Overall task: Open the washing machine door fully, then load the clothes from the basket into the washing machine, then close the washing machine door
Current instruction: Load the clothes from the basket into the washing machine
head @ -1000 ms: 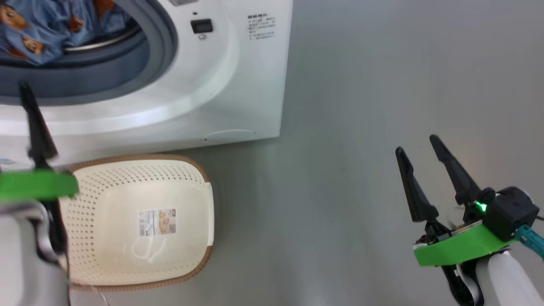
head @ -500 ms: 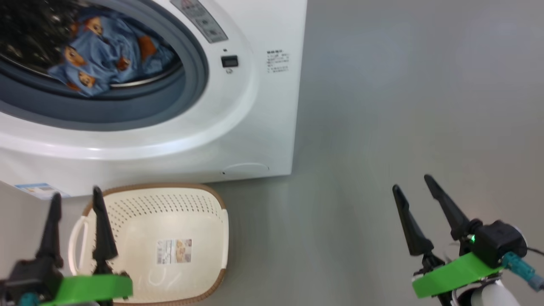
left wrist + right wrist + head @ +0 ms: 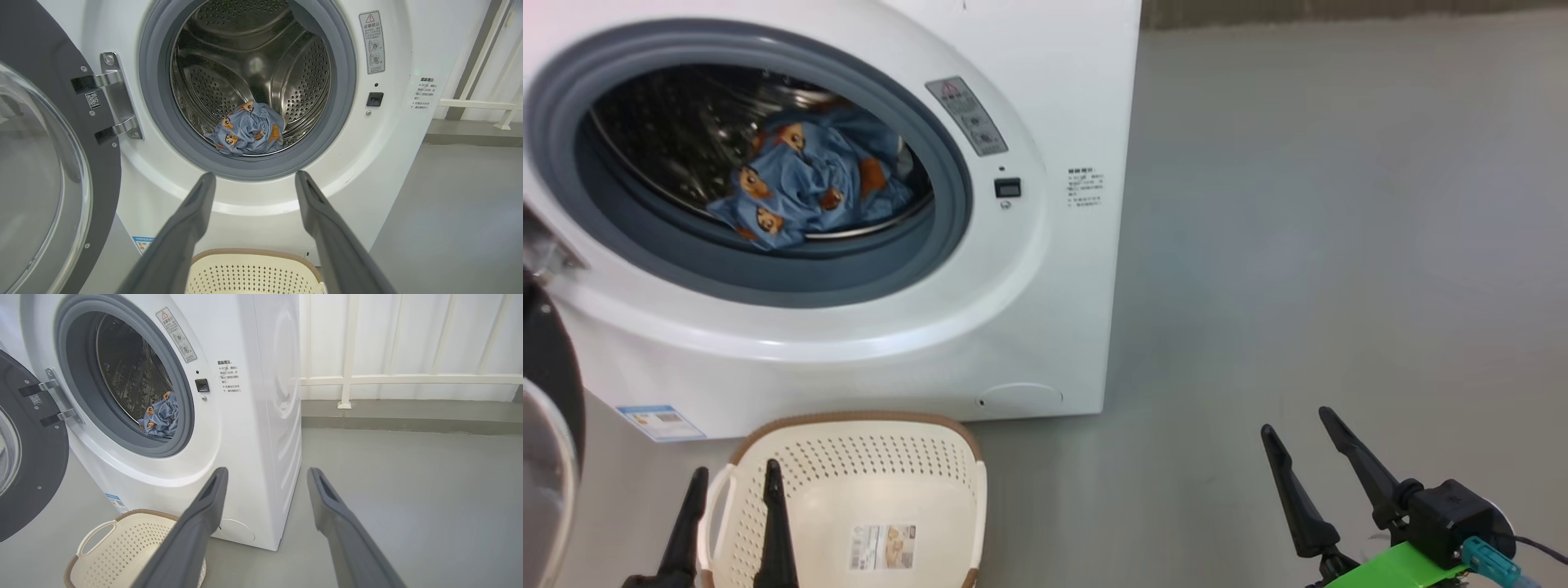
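**Grey floor.** The washing machine is stood on it. The machine's round opening is ringed by a grey gasket, and the perforated steel drum is exposed.

**The washing machine door.** It is swung wide open at the machine's left side, as faced, and is carried on two metal hinges. Its black ring encloses bulging clear glass.

**The basket.** It is set on the floor just in front of the machine, below the opening. A barcode sticker is shown on its bare bottom.

**The clothes.** The light blue fabric, printed with small orange-brown faces, is lodged as a bundle inside the machine. It lies at the bottom front of the drum, just behind the gasket.

**The left hand.** It is held in front of the machine, above the basket's left side. Its two dark fingers are spread apart and nothing is clasped.

**The right hand.** It is held well to the right of the machine, over bare floor. Its fingers are likewise parted and nothing is gripped.
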